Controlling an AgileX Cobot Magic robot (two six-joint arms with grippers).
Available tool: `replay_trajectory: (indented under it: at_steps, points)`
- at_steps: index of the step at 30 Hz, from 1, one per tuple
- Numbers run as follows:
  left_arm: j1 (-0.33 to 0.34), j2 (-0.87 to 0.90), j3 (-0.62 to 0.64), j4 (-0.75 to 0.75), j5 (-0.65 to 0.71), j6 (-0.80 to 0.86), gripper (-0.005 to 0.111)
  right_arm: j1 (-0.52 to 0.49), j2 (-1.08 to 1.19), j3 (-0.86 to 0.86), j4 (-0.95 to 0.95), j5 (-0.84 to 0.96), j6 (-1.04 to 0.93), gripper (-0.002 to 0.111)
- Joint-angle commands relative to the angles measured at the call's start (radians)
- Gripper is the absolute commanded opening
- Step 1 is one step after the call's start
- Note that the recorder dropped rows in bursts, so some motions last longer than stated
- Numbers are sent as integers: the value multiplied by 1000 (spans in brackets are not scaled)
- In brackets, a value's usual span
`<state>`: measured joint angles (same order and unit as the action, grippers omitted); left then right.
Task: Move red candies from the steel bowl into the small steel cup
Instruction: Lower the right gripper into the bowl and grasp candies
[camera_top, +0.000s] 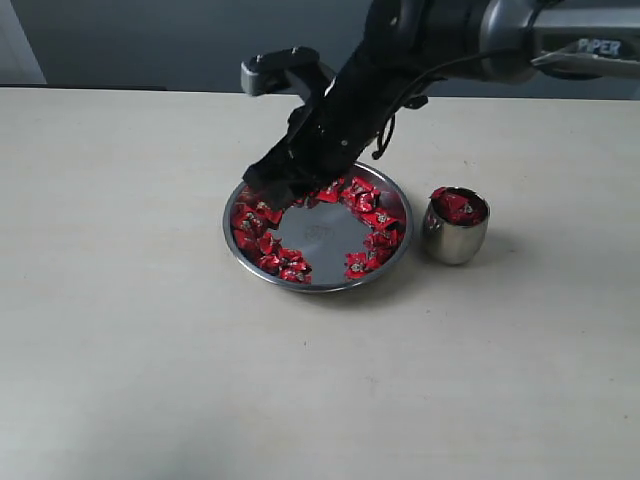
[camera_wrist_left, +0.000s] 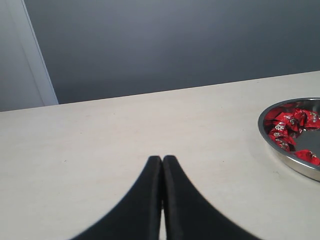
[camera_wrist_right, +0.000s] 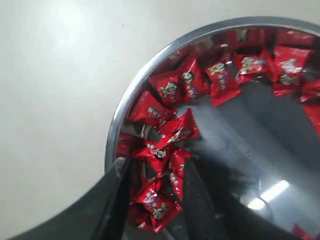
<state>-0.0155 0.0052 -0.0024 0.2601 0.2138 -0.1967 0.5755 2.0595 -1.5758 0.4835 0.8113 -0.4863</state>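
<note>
- The red candies (camera_wrist_right: 170, 132) ring the steel bowl (camera_top: 330, 289), leaving its centre bare. A few already sit in the small steel cup (camera_top: 455, 240) just right of it.
- Expect them to be light, crinkly and slippery. Pinch one across its plump middle, not by the wrapper's ears.
- Your right gripper (camera_wrist_right: 157, 172) hovers well above the candies at the bowl's far-left rim, jaws part open; it holds nothing yet.
- Your left gripper (camera_wrist_left: 162, 159) is closed and empty, away from the bowl.

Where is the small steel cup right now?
Exterior view: the small steel cup stands on the table just right of the steel bowl, apart from it, with red candies inside.
</note>
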Motion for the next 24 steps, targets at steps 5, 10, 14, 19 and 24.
replay_trajectory:
  at_steps: [5,10,14,19,24]
  points:
    - [-6,-5,2,-4,-6,-4,0,19,106,5,1,8,-10,35]
    - [-6,-5,2,-4,-6,-4,0,19,139,5,7,7,-10,48]
    - [-6,-5,2,-4,-6,-4,0,19,152,5,7,-16,-10,47]
    - [-6,-5,2,-4,-6,-4,0,19,161,5,5,-39,-10,47]
    - [-6,-5,2,-4,-6,-4,0,19,183,5,-15,-42,-10,47]
